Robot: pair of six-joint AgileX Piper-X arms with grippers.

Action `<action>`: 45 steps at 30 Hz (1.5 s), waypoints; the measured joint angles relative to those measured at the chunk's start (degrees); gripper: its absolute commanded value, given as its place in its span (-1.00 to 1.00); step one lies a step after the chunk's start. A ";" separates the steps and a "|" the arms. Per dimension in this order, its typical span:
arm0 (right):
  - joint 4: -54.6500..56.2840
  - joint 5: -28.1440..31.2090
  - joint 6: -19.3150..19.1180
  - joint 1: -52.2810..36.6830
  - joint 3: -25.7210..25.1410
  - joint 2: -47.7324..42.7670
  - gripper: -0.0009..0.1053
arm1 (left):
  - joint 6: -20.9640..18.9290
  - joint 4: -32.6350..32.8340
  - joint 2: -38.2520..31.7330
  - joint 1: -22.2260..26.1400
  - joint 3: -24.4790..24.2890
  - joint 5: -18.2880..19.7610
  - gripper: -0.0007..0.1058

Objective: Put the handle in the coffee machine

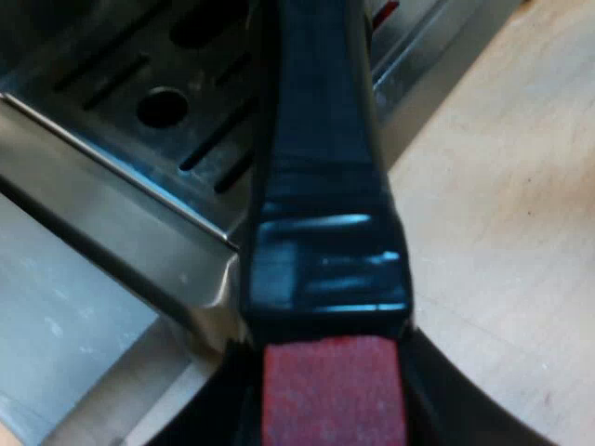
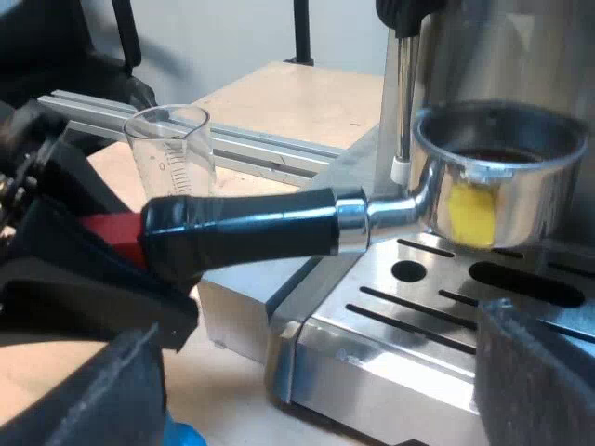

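The left tool [image 1: 333, 395] clamps the red end of the metal holder [image 2: 279, 228]. The holder's basket is ahead of the wide-open, empty right tool [image 2: 311, 386], over the drip tray [image 2: 418, 311].

L hand [image 1: 330, 400] clamped, R hand [image 2: 321, 386] fingers apart

A pale wooden table top [image 2: 288, 98] has a grey aluminium rail [image 2: 270, 149] lying on it; behind stands a plain light grey wall [image 2: 223, 32].

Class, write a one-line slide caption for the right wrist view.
Left gripper holds the holder over the drip tray, glass behind.
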 measured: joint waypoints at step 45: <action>-5.42 28.07 -2.73 0.14 -16.22 16.24 0.33 | 14.14 13.36 12.78 0.00 -12.17 -0.49 -0.98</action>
